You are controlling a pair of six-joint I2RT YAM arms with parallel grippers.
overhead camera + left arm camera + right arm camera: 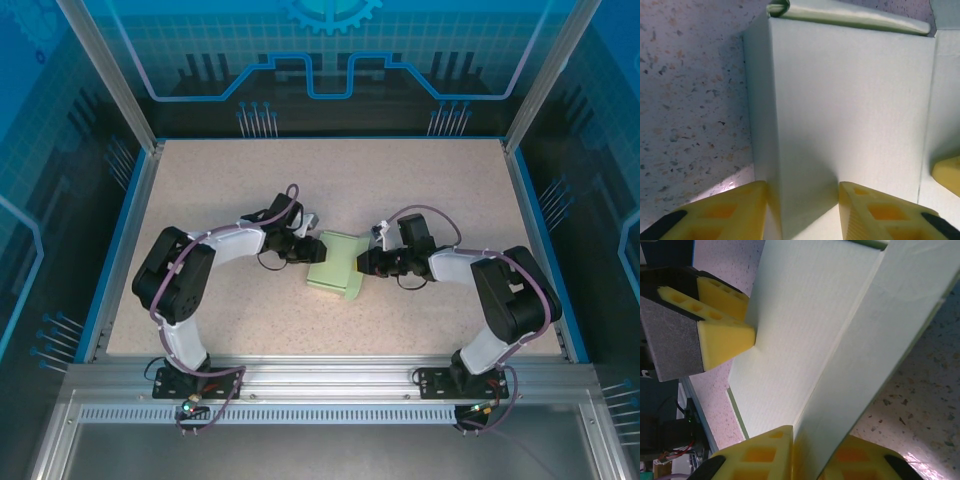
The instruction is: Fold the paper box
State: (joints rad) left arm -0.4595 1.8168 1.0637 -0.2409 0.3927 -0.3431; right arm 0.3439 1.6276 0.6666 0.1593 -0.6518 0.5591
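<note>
The paper box [335, 265] is pale green card lying mid-table between both arms, partly folded with raised walls. My left gripper [305, 248] meets its left edge. In the left wrist view its yellow fingers [725, 212] straddle an upright folded wall of the paper box [840, 100], but the left gripper [802, 210] is part open, not shut on it. My right gripper [365, 262] is closing on the box's right side. In the right wrist view the right gripper [807, 452] is still closing on a thin raised panel of the paper box [805, 325].
The speckled beige tabletop [300, 180] is bordered by a blue rim and metal frame rails [320, 380] at the near edge. The left arm's yellow fingertip [725, 335] presses on the card's inner face in the right wrist view. A yellow fingertip of the right arm [947, 175] shows at the edge of the left wrist view.
</note>
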